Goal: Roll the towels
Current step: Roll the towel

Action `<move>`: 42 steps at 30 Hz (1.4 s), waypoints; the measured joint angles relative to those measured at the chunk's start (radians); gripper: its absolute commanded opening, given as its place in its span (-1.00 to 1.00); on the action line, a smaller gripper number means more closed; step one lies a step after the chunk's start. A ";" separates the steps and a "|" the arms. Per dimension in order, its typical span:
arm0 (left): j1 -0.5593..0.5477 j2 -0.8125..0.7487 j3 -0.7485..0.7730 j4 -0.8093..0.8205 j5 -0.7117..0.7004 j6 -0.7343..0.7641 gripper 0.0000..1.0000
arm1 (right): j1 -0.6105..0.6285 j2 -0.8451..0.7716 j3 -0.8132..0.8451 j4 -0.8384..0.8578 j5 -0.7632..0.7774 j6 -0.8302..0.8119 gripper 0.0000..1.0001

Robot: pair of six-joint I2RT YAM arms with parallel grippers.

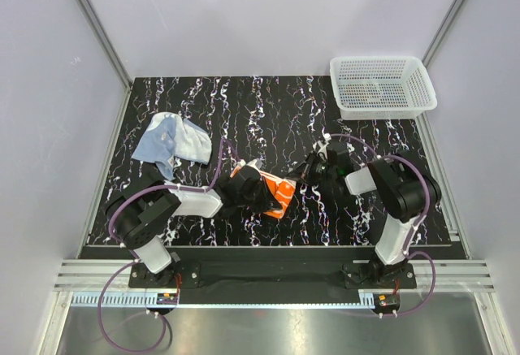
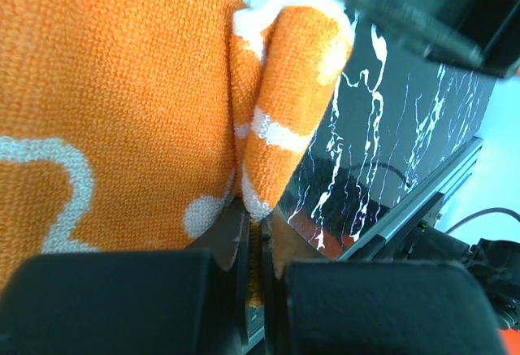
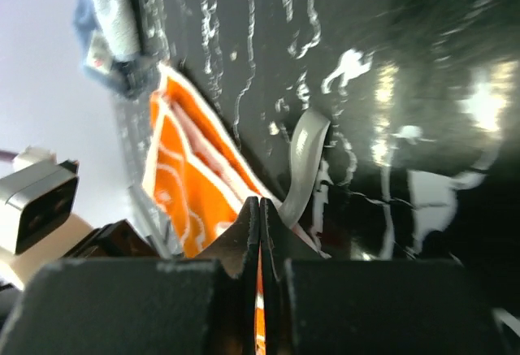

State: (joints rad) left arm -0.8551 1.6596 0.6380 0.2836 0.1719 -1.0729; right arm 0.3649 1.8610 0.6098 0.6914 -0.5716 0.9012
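Our left gripper (image 2: 253, 233) pinches the orange towel (image 2: 122, 87), we judge to stop it unrolling; our right gripper (image 3: 259, 217), jaws pressed together, sits beside that towel.

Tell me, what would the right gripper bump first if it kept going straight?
The right gripper, tips shut, would likely meet the bright orange cloth towel with white print first; depth is unclear.
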 measured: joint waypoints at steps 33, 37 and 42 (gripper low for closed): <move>0.000 0.013 -0.001 0.032 0.020 0.003 -1.00 | 0.059 -0.491 -0.241 -0.379 0.146 -0.059 0.53; 0.000 0.013 -0.013 0.057 0.023 0.003 -1.00 | 0.071 -0.399 -0.223 -0.257 0.124 -0.034 0.44; 0.000 0.013 -0.032 0.095 0.035 0.003 -1.00 | 0.100 -0.280 -0.197 -0.127 0.108 -0.009 0.15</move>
State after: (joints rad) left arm -0.8551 1.6730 0.6056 0.3782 0.2070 -1.0698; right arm 0.4644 1.5806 0.4129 0.5644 -0.4633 0.8925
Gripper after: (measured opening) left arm 0.040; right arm 0.626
